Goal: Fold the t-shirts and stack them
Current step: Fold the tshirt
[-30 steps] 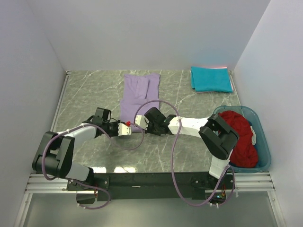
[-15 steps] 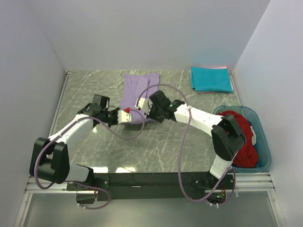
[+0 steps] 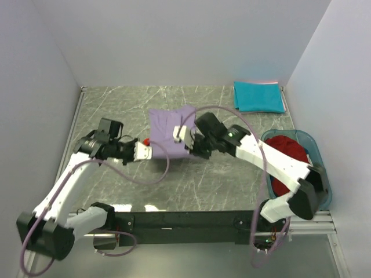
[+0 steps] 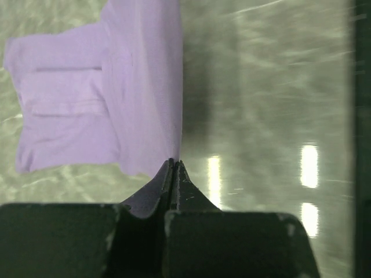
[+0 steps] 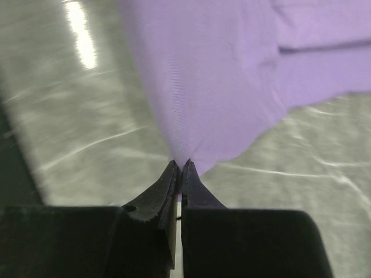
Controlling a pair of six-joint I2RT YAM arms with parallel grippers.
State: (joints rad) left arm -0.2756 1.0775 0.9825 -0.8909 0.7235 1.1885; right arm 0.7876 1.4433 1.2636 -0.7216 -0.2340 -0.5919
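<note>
Both hands are pinched fully shut on the near edge of the lavender t-shirt (image 3: 169, 128), left hand (image 4: 175, 165) on one side and right hand (image 5: 179, 167) on the other, with the cloth raised mid-tabletop (image 3: 220, 179) and its far part lying flat. These are thin tip-pinches, so I reckon pulling them apart or swinging fast could slip the edge and skew the fold. Ahead there's bare room; the folded teal t-shirt (image 3: 258, 97) sits well off far-right, and the dark red t-shirt (image 3: 284, 152) fills the bin (image 3: 322, 174) by my right arm.

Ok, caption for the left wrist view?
Left gripper shut on an edge of the lavender fabric t-shirt, above the grey marbled table.
</note>
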